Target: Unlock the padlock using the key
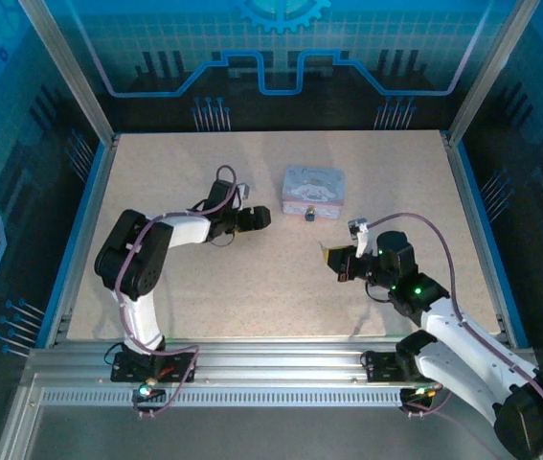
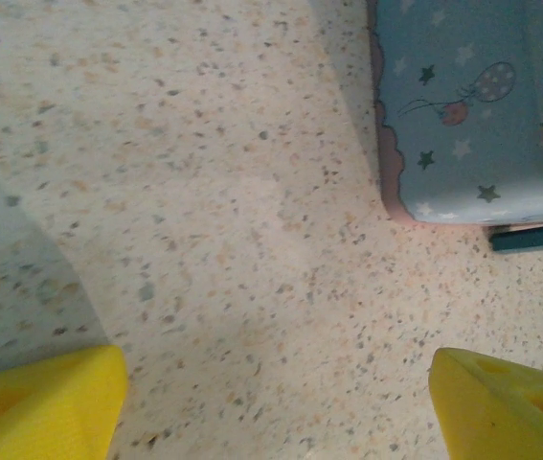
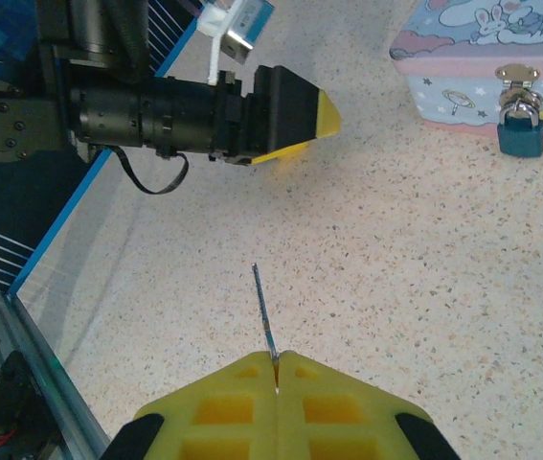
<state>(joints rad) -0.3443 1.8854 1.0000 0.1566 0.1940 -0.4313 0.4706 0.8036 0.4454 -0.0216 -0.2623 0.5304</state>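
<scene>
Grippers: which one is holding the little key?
The right gripper: it is pinched shut on the thin key, which sticks out in front. The left gripper is open and holds nothing.

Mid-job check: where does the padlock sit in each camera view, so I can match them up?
Top external: the padlock is just right of centre, at the near side of the pale blue tin.
Left wrist: at the right edge, mid-height, just below the tin's corner.
Right wrist: upper right, hanging from the clasp on the tin.
Shared landmark: the pale blue tin.
</scene>
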